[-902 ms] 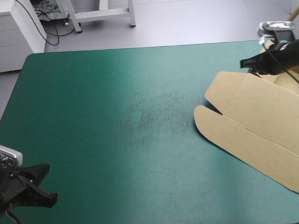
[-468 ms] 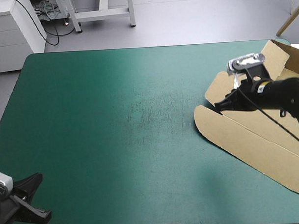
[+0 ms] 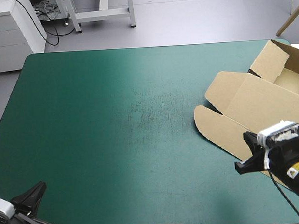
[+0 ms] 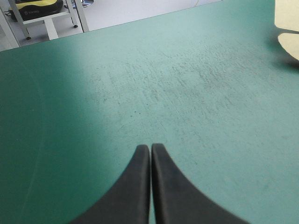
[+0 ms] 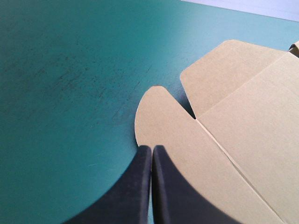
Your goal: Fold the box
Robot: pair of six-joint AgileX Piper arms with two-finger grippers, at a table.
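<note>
Shut to one pointed arch, the right gripper [image 3: 245,163] is now seen low over the near edge of the box [image 3: 267,105]. Its black fingers [image 5: 140,186] are pointed at the rim of the rounded flap [image 5: 161,116]. Earlier it was held over the box's far part, then over its middle panel. The left gripper [image 3: 37,190], likewise closed with nothing held, has been drawn further into the near left corner of the teal-green cover [image 3: 115,118]. The brown box is left unmoved at the cover's right side, with its panels flat and walls raised at the far right corner.
</note>
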